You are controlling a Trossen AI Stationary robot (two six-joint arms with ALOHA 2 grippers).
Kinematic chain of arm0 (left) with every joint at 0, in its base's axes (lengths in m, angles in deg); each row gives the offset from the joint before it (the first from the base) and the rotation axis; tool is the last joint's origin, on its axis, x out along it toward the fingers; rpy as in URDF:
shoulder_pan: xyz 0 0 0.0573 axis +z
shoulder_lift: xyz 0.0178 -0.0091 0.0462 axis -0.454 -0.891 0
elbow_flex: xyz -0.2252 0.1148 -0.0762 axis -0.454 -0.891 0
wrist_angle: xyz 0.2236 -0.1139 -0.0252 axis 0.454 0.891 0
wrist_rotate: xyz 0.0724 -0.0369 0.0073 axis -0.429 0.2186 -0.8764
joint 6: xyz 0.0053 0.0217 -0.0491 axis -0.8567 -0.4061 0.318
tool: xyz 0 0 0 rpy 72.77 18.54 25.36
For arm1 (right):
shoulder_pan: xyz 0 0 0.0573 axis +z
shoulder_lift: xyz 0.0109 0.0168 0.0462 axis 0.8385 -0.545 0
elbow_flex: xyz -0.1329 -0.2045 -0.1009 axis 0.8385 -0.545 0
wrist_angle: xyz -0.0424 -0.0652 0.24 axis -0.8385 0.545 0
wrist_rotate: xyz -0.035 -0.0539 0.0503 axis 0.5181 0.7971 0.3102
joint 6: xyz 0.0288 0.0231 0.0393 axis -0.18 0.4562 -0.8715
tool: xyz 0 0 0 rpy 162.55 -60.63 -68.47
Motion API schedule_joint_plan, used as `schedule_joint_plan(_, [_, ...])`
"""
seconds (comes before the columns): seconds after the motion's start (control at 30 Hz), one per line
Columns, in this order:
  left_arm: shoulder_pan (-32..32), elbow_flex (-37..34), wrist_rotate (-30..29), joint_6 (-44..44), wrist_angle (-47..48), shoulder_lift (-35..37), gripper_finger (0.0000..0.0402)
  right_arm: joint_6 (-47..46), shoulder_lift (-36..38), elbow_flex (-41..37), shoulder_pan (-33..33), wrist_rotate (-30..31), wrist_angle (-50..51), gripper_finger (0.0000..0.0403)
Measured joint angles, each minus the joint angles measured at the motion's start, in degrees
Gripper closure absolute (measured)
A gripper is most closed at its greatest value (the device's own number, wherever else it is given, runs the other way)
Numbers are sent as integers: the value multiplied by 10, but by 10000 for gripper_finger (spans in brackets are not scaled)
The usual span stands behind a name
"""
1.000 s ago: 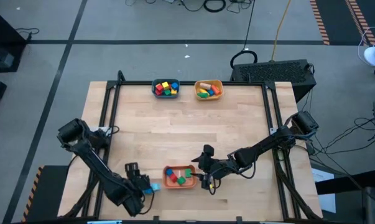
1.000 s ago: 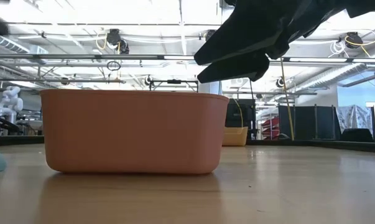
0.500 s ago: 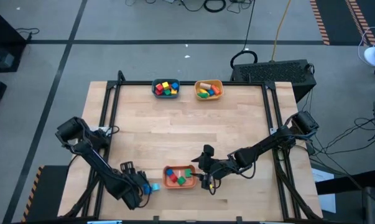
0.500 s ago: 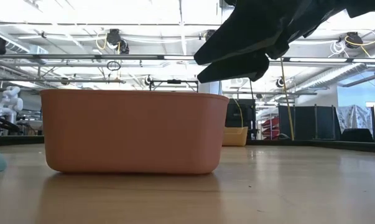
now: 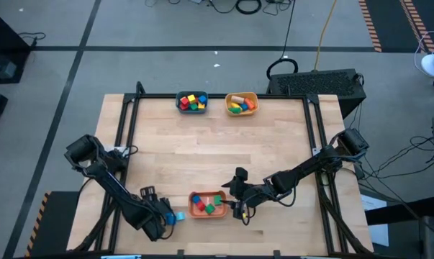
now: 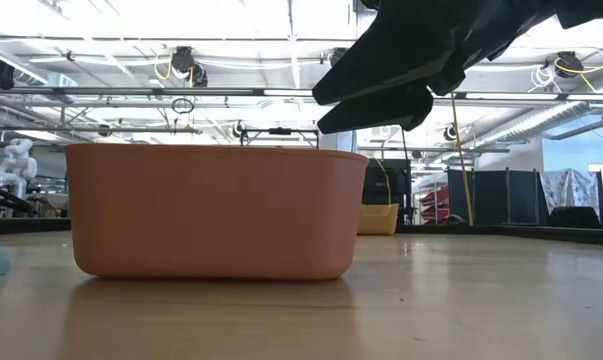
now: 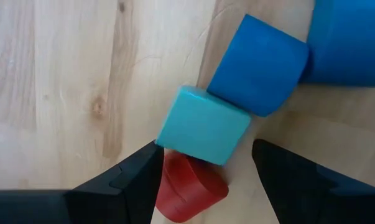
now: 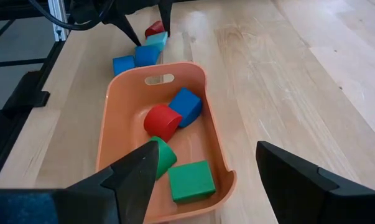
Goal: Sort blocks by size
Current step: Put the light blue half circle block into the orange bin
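1. Wooden table (image 5: 217, 151) is filling the lower middle of the overhead view; the blue bowl (image 5: 191, 102) and yellow bowl (image 5: 241, 103) of blocks are sitting at its far edge, the orange bowl (image 5: 207, 204) near the front. The left gripper (image 5: 161, 212) is hovering beside loose blocks left of that bowl; the right gripper (image 5: 240, 203) is hanging at its right side.
2. At table level, the orange bowl's wall is blocking everything inside.
3. The left wrist camera is showing open fingers (image 7: 122, 180) flanking a red block (image 7: 187, 190), which is touching a light blue cube (image 7: 203, 126) next to a blue block (image 7: 255, 65).
4. The right wrist camera is showing open fingers (image 8: 125, 177) over the orange bowl, holding nothing; red, blue and green blocks (image 8: 192, 180) are lying inside.
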Motion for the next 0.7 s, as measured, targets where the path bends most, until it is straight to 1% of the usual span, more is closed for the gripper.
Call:
schedule_joint_plan(0.2, [3,-1,-17,-96,3,12,149,0,0,0,0,0,0,147])
schedule_joint_plan(0.37, [4,-2,-57,-239,0,14,148,0,0,0,0,0,0,147])
schedule_joint_plan(0.5, [5,-2,-66,-327,-9,14,148,0,0,0,0,0,0,147])
schedule_joint_plan(0.6, [6,-2,-66,-354,-19,14,149,0,0,0,0,0,1,147])
schedule_joint_plan(0.7, [6,-3,-67,-354,-33,14,149,0,0,0,0,0,1,147])
